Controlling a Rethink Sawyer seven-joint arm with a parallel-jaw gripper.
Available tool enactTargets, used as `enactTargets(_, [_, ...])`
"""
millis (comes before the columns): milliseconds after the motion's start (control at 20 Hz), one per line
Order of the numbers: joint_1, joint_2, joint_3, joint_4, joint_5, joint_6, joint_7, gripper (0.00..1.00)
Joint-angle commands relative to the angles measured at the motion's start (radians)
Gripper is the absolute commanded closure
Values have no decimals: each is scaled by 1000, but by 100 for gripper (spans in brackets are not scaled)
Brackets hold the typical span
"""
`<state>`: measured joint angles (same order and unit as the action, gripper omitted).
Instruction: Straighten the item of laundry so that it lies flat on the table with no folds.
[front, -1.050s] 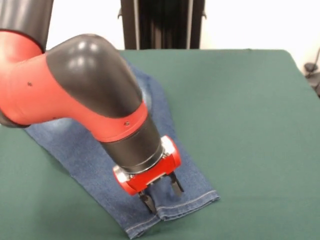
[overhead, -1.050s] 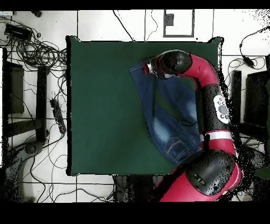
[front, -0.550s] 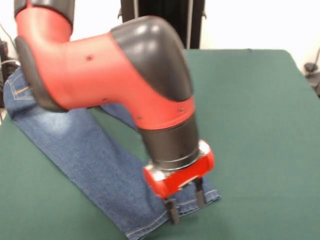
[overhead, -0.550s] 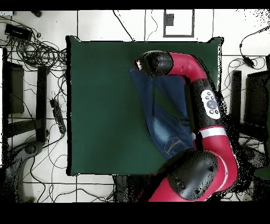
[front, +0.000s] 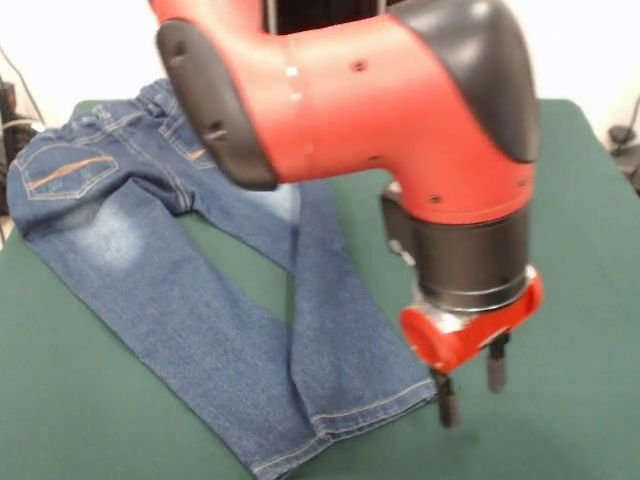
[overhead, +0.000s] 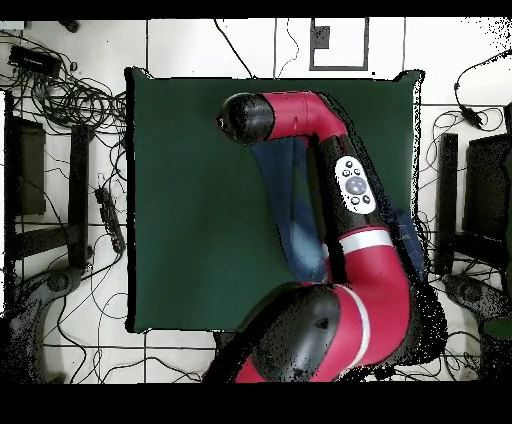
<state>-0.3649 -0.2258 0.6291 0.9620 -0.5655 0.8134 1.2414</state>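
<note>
A small pair of faded blue denim jeans (front: 200, 300) with an orange-stitched back pocket lies on the dark green felt-covered bench (front: 580, 250), waistband at the upper left, both legs running down toward the lower middle, where their hems meet. The red and black arm's tool (front: 471, 385) hangs just right of the hems over bare felt, its two dark fingers (front: 447, 398) apart and empty.

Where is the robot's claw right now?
In the front view, the gripper hangs open over the green table, just right of the jeans' nearest leg cuff, holding nothing.
</note>
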Motion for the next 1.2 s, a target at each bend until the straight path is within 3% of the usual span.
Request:
enactTargets(50, [102, 35, -113, -51, 59, 115, 331, 0])
enactTargets(250, [161, 92, -153, -181, 68, 242, 321, 0])
enactTargets(400, [177, 105, -178, -206, 66, 246, 321, 0])
enactTargets(850, [152, 24, -226, -92, 107, 157, 304, 0])
enactTargets(1200, [148, 17, -248, -91, 127, 143, 282, 0])
